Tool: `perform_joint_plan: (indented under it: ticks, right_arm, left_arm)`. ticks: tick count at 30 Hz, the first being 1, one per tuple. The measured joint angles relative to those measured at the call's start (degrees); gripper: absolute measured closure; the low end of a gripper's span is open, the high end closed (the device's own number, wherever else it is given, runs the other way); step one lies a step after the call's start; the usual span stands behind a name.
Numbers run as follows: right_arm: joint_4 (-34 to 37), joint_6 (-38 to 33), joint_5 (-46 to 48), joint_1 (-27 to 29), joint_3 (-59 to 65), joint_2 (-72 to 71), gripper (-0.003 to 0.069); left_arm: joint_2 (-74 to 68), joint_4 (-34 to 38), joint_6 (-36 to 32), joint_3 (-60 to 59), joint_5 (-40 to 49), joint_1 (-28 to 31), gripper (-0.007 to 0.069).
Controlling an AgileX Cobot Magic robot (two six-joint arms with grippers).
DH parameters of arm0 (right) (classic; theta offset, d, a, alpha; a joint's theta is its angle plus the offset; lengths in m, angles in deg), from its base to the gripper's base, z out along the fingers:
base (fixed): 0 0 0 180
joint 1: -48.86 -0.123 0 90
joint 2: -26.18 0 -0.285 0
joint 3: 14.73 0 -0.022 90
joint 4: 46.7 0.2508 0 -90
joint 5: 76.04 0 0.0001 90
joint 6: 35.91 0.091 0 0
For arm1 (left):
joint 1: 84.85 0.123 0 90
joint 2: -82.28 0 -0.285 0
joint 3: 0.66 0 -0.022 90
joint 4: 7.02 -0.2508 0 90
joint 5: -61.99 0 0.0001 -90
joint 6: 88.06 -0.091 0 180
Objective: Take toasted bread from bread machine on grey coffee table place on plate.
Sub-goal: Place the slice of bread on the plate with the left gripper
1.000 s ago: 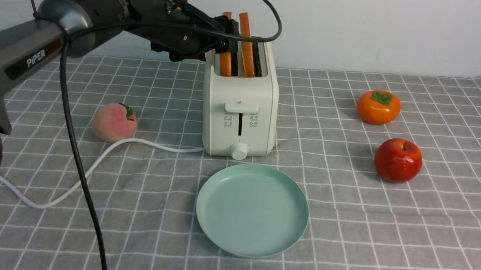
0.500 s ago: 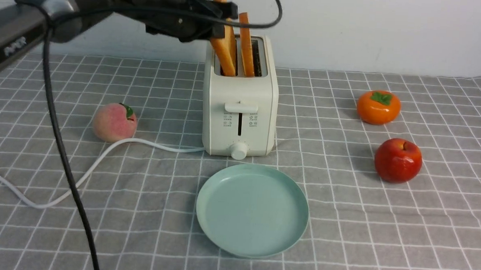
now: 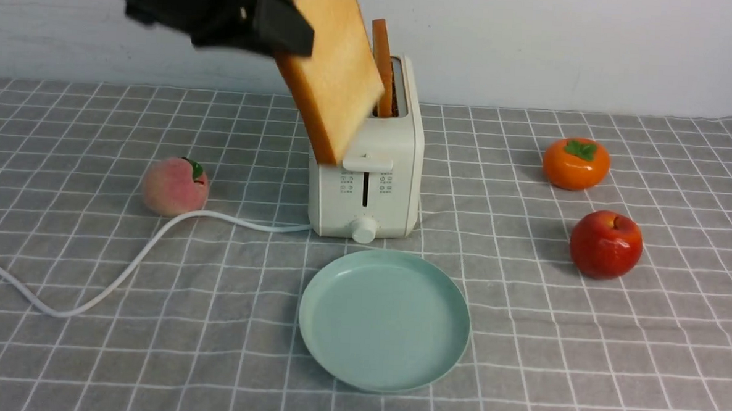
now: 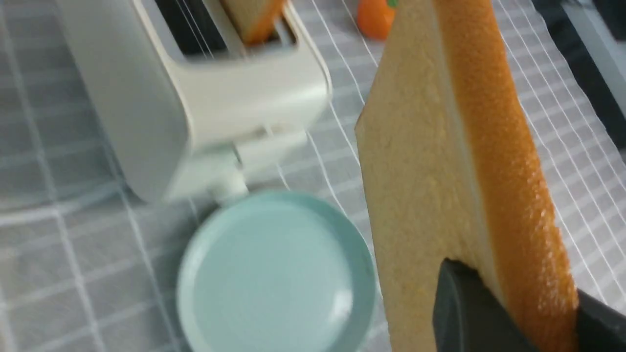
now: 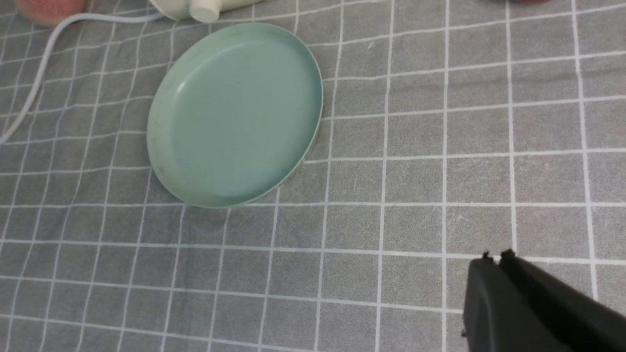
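Note:
My left gripper (image 3: 287,26) is shut on one slice of toasted bread (image 3: 335,68), which hangs tilted in the air in front of the bread machine (image 3: 367,187), clear of its slot. In the left wrist view the held slice (image 4: 440,161) fills the right side, pinched between the black fingers (image 4: 469,308). The second slice (image 3: 381,64) stands in the right slot and shows in the left wrist view (image 4: 254,19). The empty mint-green plate (image 3: 384,320) lies on the grey coffee table (image 3: 581,363) just in front of the bread machine. My right gripper (image 5: 495,256) is shut and empty, high over the cloth to the right of the plate (image 5: 234,112).
A peach (image 3: 174,186) lies left of the bread machine, with the white cord (image 3: 122,263) running past it to the left edge. A persimmon (image 3: 575,163) and a red apple (image 3: 606,244) lie to the right. A white wall stands behind.
My left gripper has lifted the left slice out of its slot, up and toward the front, turning its face to the camera. The right arm has not moved.

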Motion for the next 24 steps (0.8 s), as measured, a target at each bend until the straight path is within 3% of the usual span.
perform_joint_plan:
  ticks: [2, 3, 6, 8, 12, 18, 24]
  right_arm:
    - [0.1, 0.0, -0.1, 0.0, 0.0, 0.0, 0.0636]
    - [0.2, 0.0, -0.3, 0.0, 0.0, 0.0, 0.0636]
    - [0.2, 0.0, -0.9, 0.0, 0.0, 0.0, 0.0636]
    - [0.2, 0.0, -1.0, 0.0, 0.0, 0.0, 0.0636]
    - [0.2, 0.0, -1.2, 0.0, 0.0, 0.0, 0.0636]
    - [0.2, 0.0, -1.2, 0.0, 0.0, 0.0, 0.0629]
    - [0.2, 0.0, -2.1, 0.0, 0.0, 0.0, 0.0624]
  left_arm:
    - [0.8, 5.5, -5.0, -7.1, -1.8, 0.0, 0.0532]
    - [1.0, 15.6, -12.6, -15.2, -5.1, 0.0, 0.0532]
    - [0.3, 29.4, -24.2, -24.8, -9.7, 0.0, 0.0532]
    - [-0.9, 40.2, -32.6, -29.8, -13.6, 0.0, 0.0532]
    - [-4.6, 53.6, -43.1, -33.8, -17.8, 0.0, 0.0532]
    - [-10.9, 58.3, -48.1, -34.6, -17.5, 0.0, 0.0520]
    - [-14.6, 58.6, -48.3, -34.6, -16.1, 0.0, 0.0393]
